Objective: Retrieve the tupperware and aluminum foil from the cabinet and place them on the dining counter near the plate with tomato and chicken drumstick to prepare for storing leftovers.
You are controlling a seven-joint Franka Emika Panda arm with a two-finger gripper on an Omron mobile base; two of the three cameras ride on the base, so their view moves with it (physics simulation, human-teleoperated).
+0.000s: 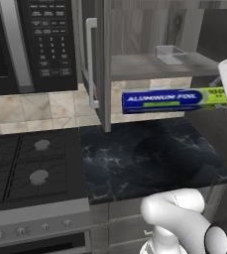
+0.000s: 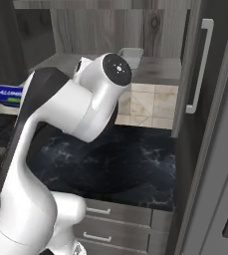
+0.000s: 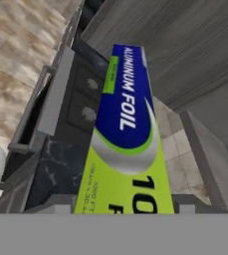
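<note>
a black microwave (image 1: pixel 30 42) hangs above a black stove (image 1: pixel 28 166); beige tiled wall (image 1: pixel 35 109) behind, possibly stone.

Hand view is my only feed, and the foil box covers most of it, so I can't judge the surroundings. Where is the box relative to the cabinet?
Observer: From the left base view, the aluminum foil hangs level in the air, just below the cabinet's shelf and out in front of it.
Operator: What lies under it?
Observer: The black counter beside the stove, with clear air between box and top.
Operator: And the tupperware?
Observer: The tupperware sits on that shelf, toward its right end.
</note>
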